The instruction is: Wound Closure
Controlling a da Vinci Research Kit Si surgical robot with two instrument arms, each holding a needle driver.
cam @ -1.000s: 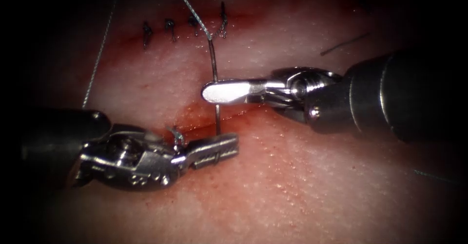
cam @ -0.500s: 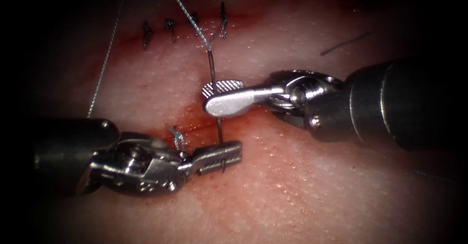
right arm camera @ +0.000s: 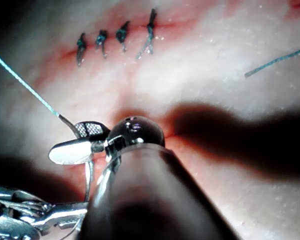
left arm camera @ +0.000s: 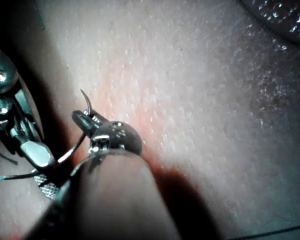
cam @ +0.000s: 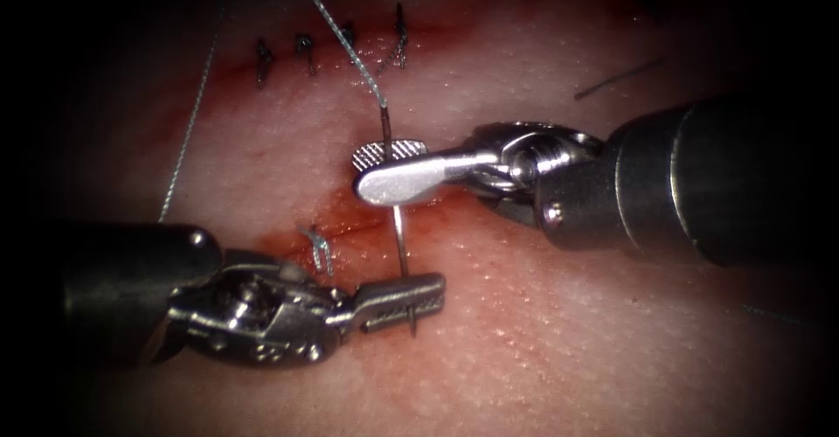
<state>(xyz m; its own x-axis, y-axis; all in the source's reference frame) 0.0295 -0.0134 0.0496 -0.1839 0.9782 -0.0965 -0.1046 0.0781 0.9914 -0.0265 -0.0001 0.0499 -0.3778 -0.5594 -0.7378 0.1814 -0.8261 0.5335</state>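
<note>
Endoscope view, left tool (cam: 411, 300) gripping needle (cam: 400, 240) tip

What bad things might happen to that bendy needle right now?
The left tool grips the needle only near its point, so it might twist or slip. The right tool is open around the needle's back part and could bump it. The thread runs over the finished stitches and might catch on them.

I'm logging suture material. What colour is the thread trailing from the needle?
Teal; the thread shows best in the right wrist view.
</note>
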